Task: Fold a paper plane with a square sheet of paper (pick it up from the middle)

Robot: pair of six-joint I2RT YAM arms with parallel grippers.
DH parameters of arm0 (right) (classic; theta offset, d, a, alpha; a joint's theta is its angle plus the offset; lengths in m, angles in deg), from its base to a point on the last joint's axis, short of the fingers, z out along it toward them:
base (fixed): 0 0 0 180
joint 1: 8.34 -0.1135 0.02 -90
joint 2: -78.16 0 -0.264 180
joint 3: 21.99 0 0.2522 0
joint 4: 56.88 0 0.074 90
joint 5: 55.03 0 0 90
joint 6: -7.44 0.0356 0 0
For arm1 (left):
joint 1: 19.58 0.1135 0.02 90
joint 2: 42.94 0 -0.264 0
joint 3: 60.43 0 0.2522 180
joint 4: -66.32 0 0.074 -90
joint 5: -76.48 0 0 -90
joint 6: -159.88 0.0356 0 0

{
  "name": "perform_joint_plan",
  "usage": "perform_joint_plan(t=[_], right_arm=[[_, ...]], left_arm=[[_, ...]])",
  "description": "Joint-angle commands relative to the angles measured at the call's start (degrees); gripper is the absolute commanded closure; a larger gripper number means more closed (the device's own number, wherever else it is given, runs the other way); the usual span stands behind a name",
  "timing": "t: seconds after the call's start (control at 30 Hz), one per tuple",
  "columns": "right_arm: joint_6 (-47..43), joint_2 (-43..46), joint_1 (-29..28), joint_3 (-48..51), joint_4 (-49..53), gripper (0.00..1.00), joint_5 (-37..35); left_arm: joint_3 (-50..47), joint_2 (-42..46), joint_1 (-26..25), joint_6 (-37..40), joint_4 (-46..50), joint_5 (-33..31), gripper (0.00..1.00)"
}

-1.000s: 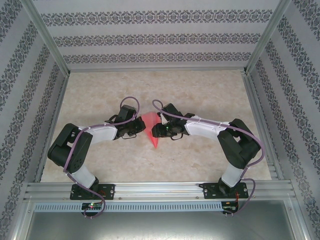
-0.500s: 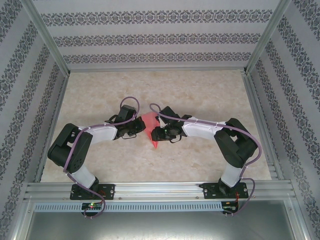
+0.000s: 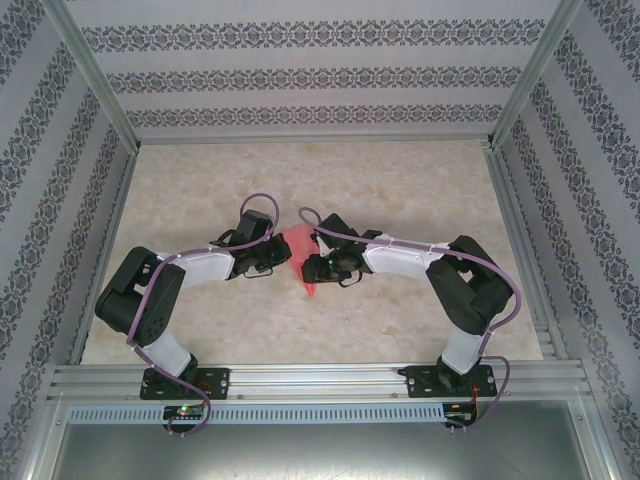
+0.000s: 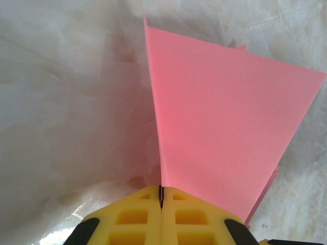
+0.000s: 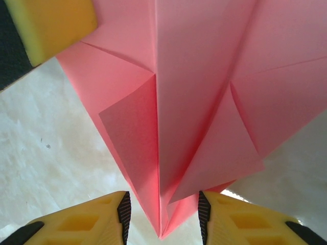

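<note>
Left end effector (image 4: 161,193) pinches paper plane (image 4: 225,117) edge.

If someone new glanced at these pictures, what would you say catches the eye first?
The salmon-pink paper plane, half-folded, stands out at mid-table between the two arms. The left gripper is shut on one edge of it, while its pointed end lies between the open jaws of the right gripper.

R claw (image 3: 312,266) further left, over more of paper plane (image 3: 300,241).
</note>
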Motion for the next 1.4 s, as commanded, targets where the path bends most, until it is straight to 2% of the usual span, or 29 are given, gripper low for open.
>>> perform_joint_plan(t=[0.0,0.3,1.17,1.37], right_arm=[[2.0,-0.4,-1.1,0.0,0.1,0.58,1.0],[2.7,-1.3,-2.0,-0.2,-0.2,0.57,0.5],[-1.0,-7.3,-2.9,-10.5,6.9,0.55,-10.5],[-0.6,-8.0,-3.4,-12.0,9.3,0.59,-14.2]], left_arm=[[-0.2,0.0,0.7,-0.7,-1.3,-0.1,1.0],[-0.5,0.3,0.7,-0.8,-1.2,0.0,1.0],[-0.4,0.6,0.7,-0.4,-1.4,1.7,1.0],[-0.4,1.0,0.7,-0.5,-1.0,1.4,0.97]])
